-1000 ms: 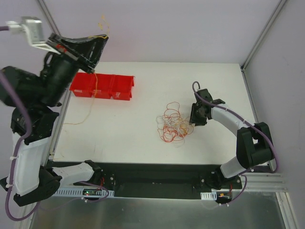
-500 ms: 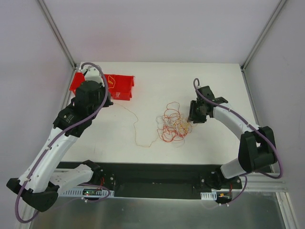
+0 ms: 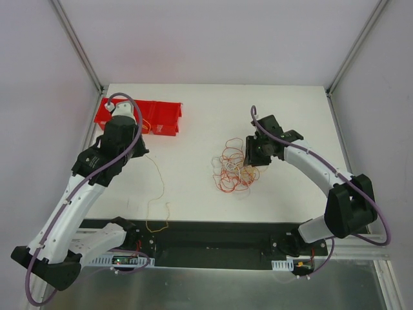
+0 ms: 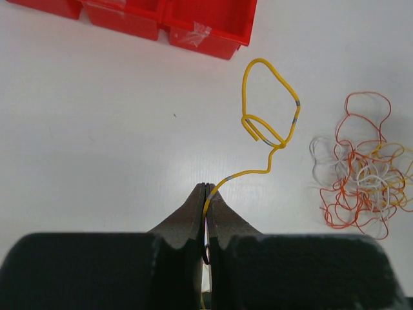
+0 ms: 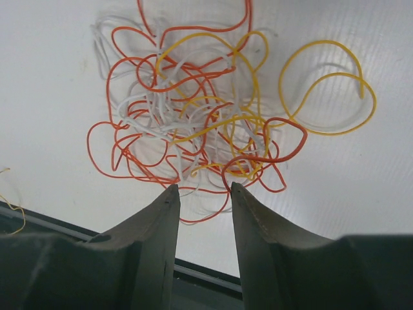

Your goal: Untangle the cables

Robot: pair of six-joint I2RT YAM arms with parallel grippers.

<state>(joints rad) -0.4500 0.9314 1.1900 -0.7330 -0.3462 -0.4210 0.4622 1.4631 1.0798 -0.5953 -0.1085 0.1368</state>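
Observation:
The cables [image 3: 233, 169] lie as a loose tangle of red, orange, yellow and white wire at mid-table, also seen in the left wrist view [image 4: 361, 181]. My right gripper [image 3: 253, 154] hovers at the tangle's right edge. In its wrist view the gripper [image 5: 203, 188] is open with nothing between its fingers, and the tangle [image 5: 193, 110] lies just beyond the tips. My left gripper [image 3: 137, 129] is shut on one yellow cable [image 4: 297, 106] below the bins. That cable loops out past the tips [image 4: 208, 187], and its tail [image 3: 159, 187] trails toward the table's front edge.
A row of red bins [image 3: 164, 119] stands at the table's back left, seen also in the left wrist view [image 4: 168, 19]. A separate yellow loop [image 5: 329, 84] lies just right of the tangle. A black rail [image 3: 213, 236] runs along the front edge.
My left arm has come down from high at the back left to just below the bins, carrying the yellow cable, whose tail swung toward the front edge. My right gripper edged left toward the tangle.

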